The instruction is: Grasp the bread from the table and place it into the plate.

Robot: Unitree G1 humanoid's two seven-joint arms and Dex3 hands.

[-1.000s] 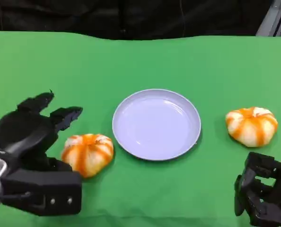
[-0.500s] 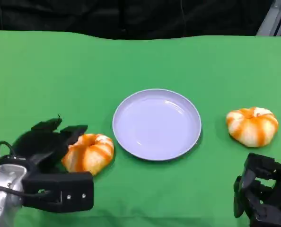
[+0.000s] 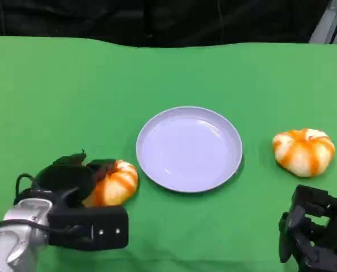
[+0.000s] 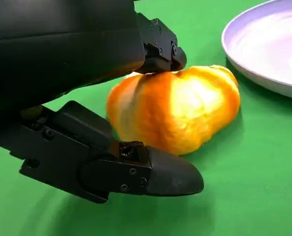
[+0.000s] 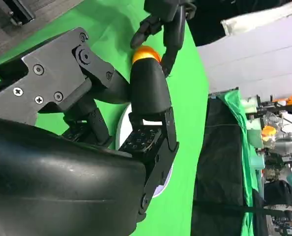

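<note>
At table's near-left, left hand [image 3: 72, 181] fingers [image 4: 156, 172] around bread [image 3: 114, 182], half hidden, right hand [image 3: 316, 238] cut off, fingers curled in.

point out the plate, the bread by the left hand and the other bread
plate [image 3: 189, 148], head view, middle of its dish
left bread [image 4: 178, 110], left wrist view, its orange side
right bread [image 3: 303, 151], head view, its striped top

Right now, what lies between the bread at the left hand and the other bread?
The plate lies between the left bread and the right bread; it is empty, with green cloth on both its sides. The head view shows this.
</note>
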